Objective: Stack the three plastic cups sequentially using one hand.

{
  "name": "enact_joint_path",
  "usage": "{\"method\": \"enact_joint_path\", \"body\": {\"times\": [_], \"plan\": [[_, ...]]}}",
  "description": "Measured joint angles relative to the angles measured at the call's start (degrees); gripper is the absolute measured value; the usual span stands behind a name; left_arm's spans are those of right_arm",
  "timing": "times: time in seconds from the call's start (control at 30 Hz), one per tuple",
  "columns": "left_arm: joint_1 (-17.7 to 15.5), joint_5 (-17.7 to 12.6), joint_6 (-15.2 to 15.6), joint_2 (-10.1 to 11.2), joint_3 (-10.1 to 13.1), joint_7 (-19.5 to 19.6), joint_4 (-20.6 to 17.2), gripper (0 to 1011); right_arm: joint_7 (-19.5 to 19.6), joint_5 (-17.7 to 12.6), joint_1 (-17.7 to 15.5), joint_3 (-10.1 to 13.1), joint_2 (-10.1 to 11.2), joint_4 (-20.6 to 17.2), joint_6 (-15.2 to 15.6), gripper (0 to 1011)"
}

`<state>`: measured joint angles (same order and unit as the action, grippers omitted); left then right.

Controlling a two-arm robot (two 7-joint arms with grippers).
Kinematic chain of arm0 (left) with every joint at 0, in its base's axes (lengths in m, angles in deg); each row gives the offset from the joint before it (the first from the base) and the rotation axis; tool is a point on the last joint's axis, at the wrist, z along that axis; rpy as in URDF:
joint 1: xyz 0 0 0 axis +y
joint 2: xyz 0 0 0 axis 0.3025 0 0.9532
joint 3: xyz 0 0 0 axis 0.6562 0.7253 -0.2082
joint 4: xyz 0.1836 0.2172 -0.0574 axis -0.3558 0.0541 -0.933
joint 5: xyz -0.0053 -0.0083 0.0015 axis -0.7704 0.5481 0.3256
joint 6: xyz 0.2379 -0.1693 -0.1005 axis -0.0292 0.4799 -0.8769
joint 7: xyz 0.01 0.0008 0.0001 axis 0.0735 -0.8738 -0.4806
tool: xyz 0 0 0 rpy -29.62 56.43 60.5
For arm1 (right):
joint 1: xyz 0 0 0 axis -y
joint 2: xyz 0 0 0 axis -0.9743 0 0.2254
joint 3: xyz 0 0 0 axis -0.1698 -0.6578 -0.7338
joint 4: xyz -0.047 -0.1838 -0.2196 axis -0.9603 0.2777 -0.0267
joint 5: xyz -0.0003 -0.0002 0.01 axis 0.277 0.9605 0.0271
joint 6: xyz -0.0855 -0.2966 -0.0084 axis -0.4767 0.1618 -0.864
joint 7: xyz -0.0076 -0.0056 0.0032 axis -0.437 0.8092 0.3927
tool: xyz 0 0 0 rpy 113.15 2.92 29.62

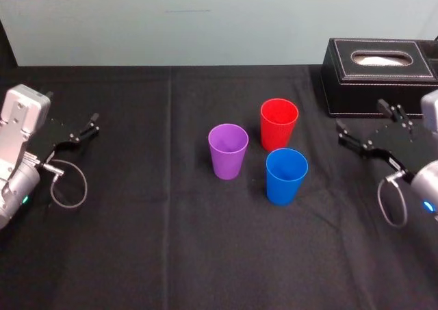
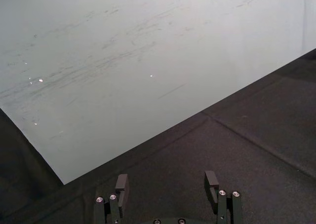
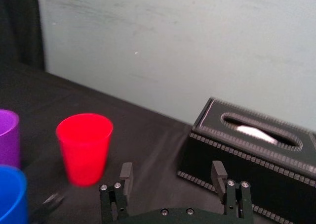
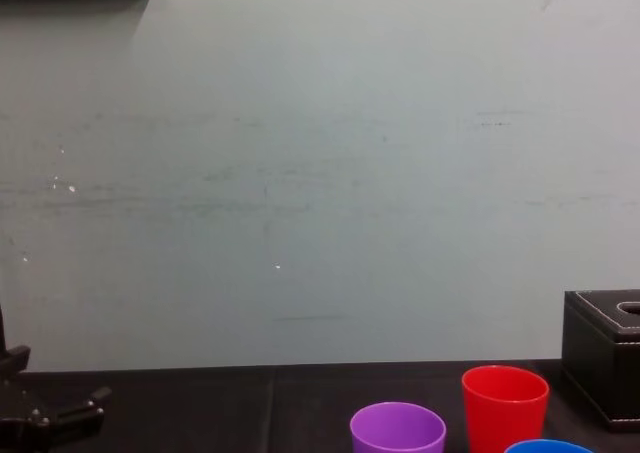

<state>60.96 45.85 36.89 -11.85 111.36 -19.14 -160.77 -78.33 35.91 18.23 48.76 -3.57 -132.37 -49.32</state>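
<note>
Plastic cups: three, unstacked: red cup [image 1: 279, 123], purple cup [image 1: 228, 150], blue cup [image 1: 286, 176]; between both grippers, touching neither.
Right gripper [image 1: 361, 120]: spread wide, empty, just before one black box [image 1: 378, 74].
Left gripper [image 1: 83, 127]: spread wide, empty.
Views: head view has blue cup whole, chest view its rim.

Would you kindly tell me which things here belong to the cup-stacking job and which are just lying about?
For the job: red cup, purple cup, blue cup, unstacked; right gripper, open, nearest them.
Lying about: black tissue box at far right; left gripper, open, parked at left.
</note>
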Motion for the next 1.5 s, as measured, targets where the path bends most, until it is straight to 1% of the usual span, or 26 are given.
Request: {"method": "enact_joint_path", "body": {"times": [0.03,0.13,0.2,0.23,0.27,0.3,0.33,0.43,0.47,0.67,0.87,0.9,0.93,1.07,1.23,1.27,1.4,1.47,1.5], "plan": [[0.0,0.0,0.0,0.0,0.0,0.0,0.0,1005,-1.4,-1.5,-1.5,0.9,0.8,-1.0,0.3,1003],[0.0,0.0,0.0,0.0,0.0,0.0,0.0,1005,-3.5,-3.1,-3.8,1.7,2.1,-2.4,0.6,1003],[0.0,0.0,0.0,0.0,0.0,0.0,0.0,1005,-5.8,-4.6,-6.6,2.6,3.6,-4.0,0.7,1002],[0.0,0.0,0.0,0.0,0.0,0.0,0.0,1005,-5.8,-4.6,-6.6,2.6,3.6,-4.0,0.7,1003],[0.0,0.0,0.0,0.0,0.0,0.0,0.0,1005,-7.1,-5.3,-8.1,2.9,4.3,-4.7,0.5,1002],[0.0,0.0,0.0,0.0,0.0,0.0,0.0,1005,-7.7,-5.5,-8.7,3.0,4.5,-5.0,0.3,1002],[0.0,0.0,0.0,0.0,0.0,0.0,0.0,1005,-9.0,-6.0,-10.0,3.3,5.0,-5.7,-0.4,1003],[0.0,0.0,0.0,0.0,0.0,0.0,0.0,1005,-11.0,-6.4,-11.7,3.4,5.6,-6.6,-1.6,1003],[0.0,0.0,0.0,0.0,0.0,0.0,0.0,1005,-12.3,-6.5,-12.7,3.4,5.8,-7.2,-2.5,1003],[0.0,0.0,0.0,0.0,0.0,0.0,0.0,1005,-16.3,-6.2,-14.6,2.5,5.8,-8.9,-4.7,1003],[0.0,0.0,0.0,0.0,0.0,0.0,0.0,1005,-17.9,-5.3,-15.1,1.6,4.7,-9.5,-4.7,1003],[0.0,0.0,0.0,0.0,0.0,0.0,0.0,1005,-18.2,-5.0,-14.9,1.3,3.9,-9.6,-4.4,1004],[0.0,0.0,0.0,0.0,0.0,0.0,0.0,1004,-18.2,-5.0,-14.9,1.3,3.9,-9.6,-4.4,1003],[0.0,0.0,0.0,0.0,0.0,0.0,0.0,1005,-18.3,-4.8,-14.2,0.9,2.2,-9.4,-2.6,1003],[0.0,0.0,0.0,0.0,0.0,0.0,0.0,1005,-17.0,-3.7,-12.6,0.5,-0.6,-8.7,0.1,1003],[0.0,0.0,0.0,0.0,0.0,0.0,0.0,1005,-17.0,-3.7,-12.6,0.5,-0.6,-8.7,0.1,1003],[0.0,0.0,0.0,0.0,0.0,0.0,0.0,1005,-15.5,-2.3,-11.5,0.3,-2.8,-7.6,1.3,1003],[0.0,0.0,0.0,0.0,0.0,0.0,0.0,1005,-15.0,-1.9,-11.2,0.4,-3.5,-7.2,1.5,1003],[0.0,0.0,0.0,0.0,0.0,0.0,0.0,1005,-14.6,-1.5,-10.9,0.4,-4.2,-6.8,1.6,1003]]}}
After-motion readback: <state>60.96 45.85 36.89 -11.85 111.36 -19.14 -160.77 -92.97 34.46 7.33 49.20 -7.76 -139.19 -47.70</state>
